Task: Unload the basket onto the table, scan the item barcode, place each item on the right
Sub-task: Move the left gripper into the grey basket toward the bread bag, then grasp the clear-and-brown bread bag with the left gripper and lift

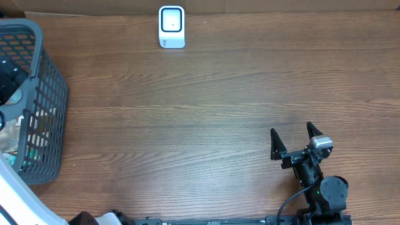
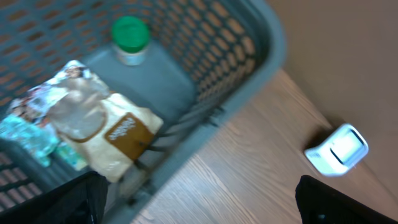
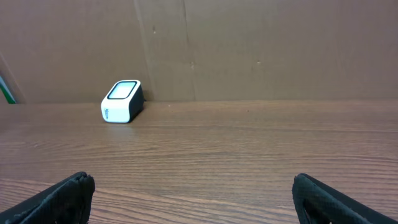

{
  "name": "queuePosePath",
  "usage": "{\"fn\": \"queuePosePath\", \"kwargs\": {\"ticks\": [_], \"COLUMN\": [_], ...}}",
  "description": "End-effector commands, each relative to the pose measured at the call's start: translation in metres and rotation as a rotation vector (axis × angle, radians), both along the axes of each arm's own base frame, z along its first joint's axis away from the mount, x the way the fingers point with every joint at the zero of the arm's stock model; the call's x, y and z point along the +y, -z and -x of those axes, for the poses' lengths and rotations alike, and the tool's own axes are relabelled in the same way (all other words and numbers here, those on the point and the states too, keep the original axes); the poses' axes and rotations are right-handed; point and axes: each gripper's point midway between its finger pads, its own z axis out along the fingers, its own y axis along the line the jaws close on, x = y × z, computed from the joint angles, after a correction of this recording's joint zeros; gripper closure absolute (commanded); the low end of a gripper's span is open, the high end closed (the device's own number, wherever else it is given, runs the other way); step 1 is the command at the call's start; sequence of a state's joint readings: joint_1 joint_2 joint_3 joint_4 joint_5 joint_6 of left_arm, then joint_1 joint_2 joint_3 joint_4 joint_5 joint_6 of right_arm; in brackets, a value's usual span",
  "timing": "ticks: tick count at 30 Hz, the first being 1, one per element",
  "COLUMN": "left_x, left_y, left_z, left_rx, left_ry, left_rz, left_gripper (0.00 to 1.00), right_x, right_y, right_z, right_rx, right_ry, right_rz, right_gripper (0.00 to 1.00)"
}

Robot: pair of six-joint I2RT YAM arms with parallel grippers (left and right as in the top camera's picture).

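A white barcode scanner stands at the table's far edge; it also shows in the right wrist view, scanner, and in the left wrist view, scanner. The items lie in a grey basket: a bottle with a green cap, a cream pouch with a brown label and a clear printed packet. My left gripper hovers open over the basket's rim, holding nothing. My right gripper stands open and empty near the front right, facing the scanner.
The grey basket fills the table's left side. A brown cardboard wall runs along the back behind the scanner. Bare wooden tabletop lies between the basket, the scanner and the right arm.
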State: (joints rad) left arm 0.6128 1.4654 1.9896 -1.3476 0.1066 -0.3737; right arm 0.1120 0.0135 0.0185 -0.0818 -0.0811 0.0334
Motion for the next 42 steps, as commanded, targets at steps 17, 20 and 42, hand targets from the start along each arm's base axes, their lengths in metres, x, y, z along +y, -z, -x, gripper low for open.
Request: {"fn": "queuePosePath", "kwargs": {"ticks": [17, 20, 42], "left_x": [0.085, 0.092, 0.097], "left_y": [0.067, 0.083, 0.246], "left_z": [0.046, 0.053, 0.036], "left_rx": [0.199, 0.260, 0.345], "left_ry": [-0.386, -0.414, -0.395], "left_rz": [0.177, 0.207, 0.346], "left_gripper": [0.00, 0.00, 0.01], "right_x": [0.000, 0.000, 0.000], "right_y": [0.002, 0.002, 0.002], "right_z": [0.000, 0.000, 0.000], "right_rx": [-0.006, -0.006, -0.006], "right_ry": [-0.002, -0.002, -0.002], "right_rz": [0.004, 0.004, 0.004], "right_gripper": [0.00, 0.00, 0.00]}}
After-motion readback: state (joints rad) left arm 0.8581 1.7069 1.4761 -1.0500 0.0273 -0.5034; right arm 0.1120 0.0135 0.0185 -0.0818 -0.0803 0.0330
